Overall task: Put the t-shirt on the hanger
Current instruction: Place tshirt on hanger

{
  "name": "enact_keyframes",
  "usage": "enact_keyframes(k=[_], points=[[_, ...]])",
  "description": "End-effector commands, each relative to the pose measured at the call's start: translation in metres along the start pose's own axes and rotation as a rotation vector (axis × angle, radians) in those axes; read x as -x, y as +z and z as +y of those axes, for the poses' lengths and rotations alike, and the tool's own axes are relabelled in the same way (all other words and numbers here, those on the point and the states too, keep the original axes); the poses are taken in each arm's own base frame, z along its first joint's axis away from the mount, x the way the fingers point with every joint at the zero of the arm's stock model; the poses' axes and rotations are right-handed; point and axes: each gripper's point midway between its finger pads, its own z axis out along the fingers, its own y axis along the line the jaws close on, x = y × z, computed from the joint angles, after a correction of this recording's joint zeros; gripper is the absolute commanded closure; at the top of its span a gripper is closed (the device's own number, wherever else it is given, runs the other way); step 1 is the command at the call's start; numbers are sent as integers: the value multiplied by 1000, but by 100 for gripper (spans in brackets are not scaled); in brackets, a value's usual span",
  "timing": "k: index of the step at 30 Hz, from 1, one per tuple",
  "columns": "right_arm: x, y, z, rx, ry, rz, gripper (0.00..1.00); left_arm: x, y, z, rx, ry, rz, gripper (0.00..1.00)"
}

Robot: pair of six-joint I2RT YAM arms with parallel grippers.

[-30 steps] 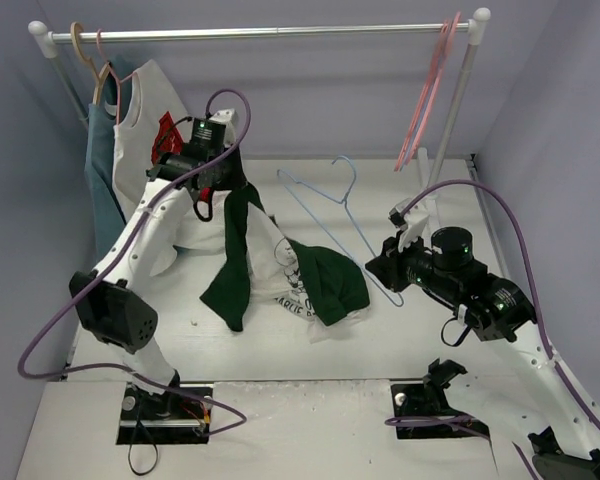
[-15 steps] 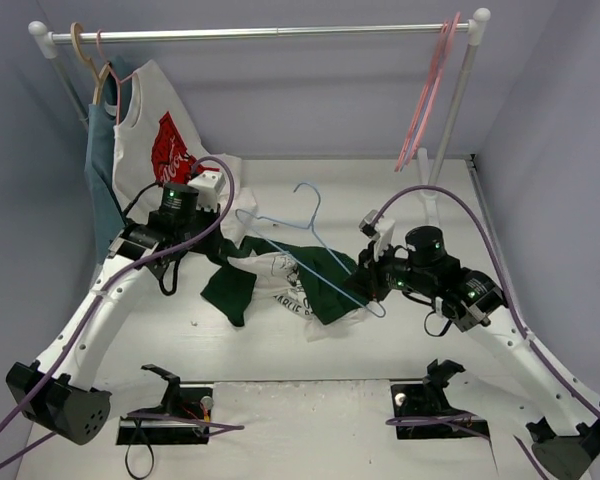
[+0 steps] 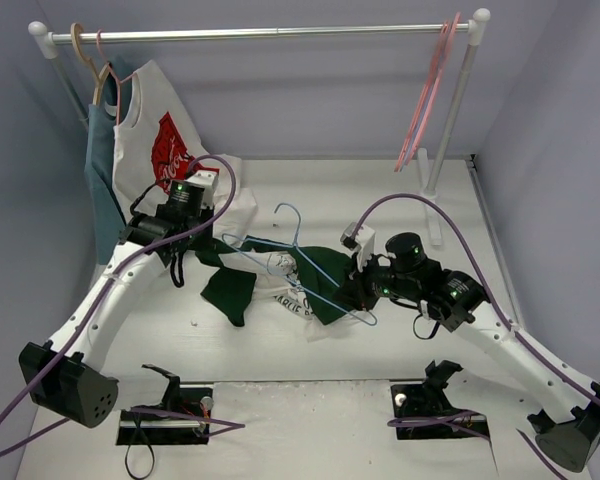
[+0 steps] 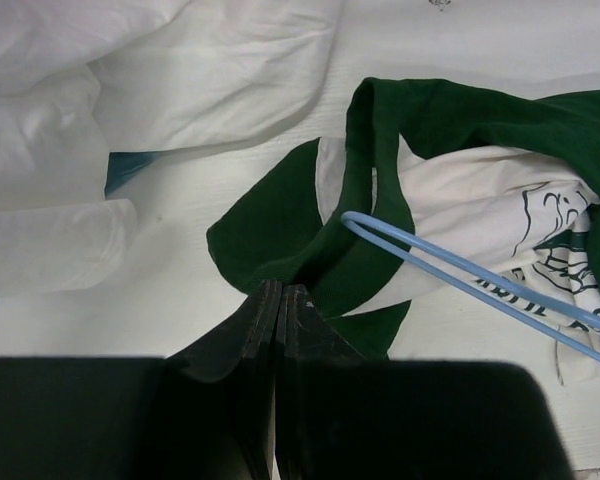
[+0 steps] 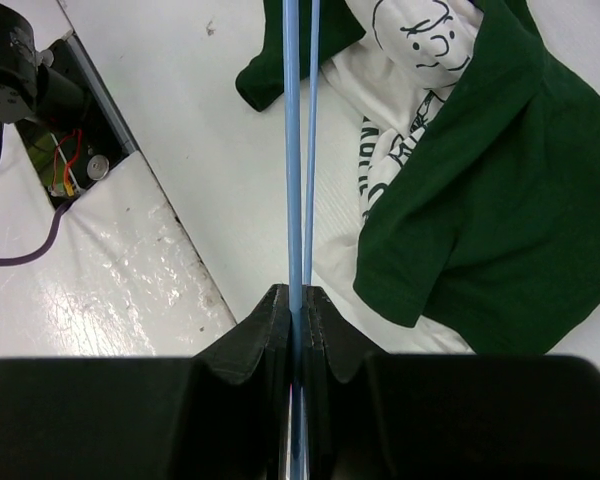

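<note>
- Your left claw (image 4: 280,292) is pressed together, pinching a fold of dark green fabric at the edge of the t-shirt (image 3: 230,290).
- Your right claw (image 5: 295,298) is clamped on the hanger (image 5: 295,150). Both light blue wires run straight out from between its fingers.
- The t-shirt lies crumpled on the desk (image 3: 400,200), about midway between your two arms. The white chest with the cartoon boy faces up, and a green sleeve is folded over beside your right claw.
- From above, the hanger stretches across the t-shirt from your right claw towards your left one, with its hook pointing at the back wall.
- In the left wrist view, the hanger's rounded end sits over the green fabric. You cannot tell from here whether it is inside the neck opening.
- Behind your left arm, a white shirt with a red graphic (image 3: 145,150) and a blue-grey garment (image 3: 100,170) hang from the rail (image 3: 280,32).
- Pink hangers (image 3: 425,100) hang at the right end of the rail.
</note>
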Motion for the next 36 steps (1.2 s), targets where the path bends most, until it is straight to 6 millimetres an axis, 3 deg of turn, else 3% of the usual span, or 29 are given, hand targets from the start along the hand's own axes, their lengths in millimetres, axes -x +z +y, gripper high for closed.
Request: enact_keyframes(k=[1, 14, 22, 26, 31, 36], points=[[23, 2, 8, 31, -62, -83, 100, 29, -12, 6, 29, -41, -93, 100], [16, 16, 28, 84, -101, -47, 100, 27, -1, 9, 37, -52, -58, 100], [13, 27, 34, 116, -128, -38, 100, 25, -5, -12, -106, 3, -84, 100], [11, 30, 40, 162, -136, -37, 100, 26, -11, -12, -118, 43, -122, 100], [16, 35, 42, 183, -160, -85, 100, 32, -27, -32, -240, 35, -162, 100], [35, 41, 46, 218, -211, -184, 100, 47, -48, -53, -365, 15, -212, 100]])
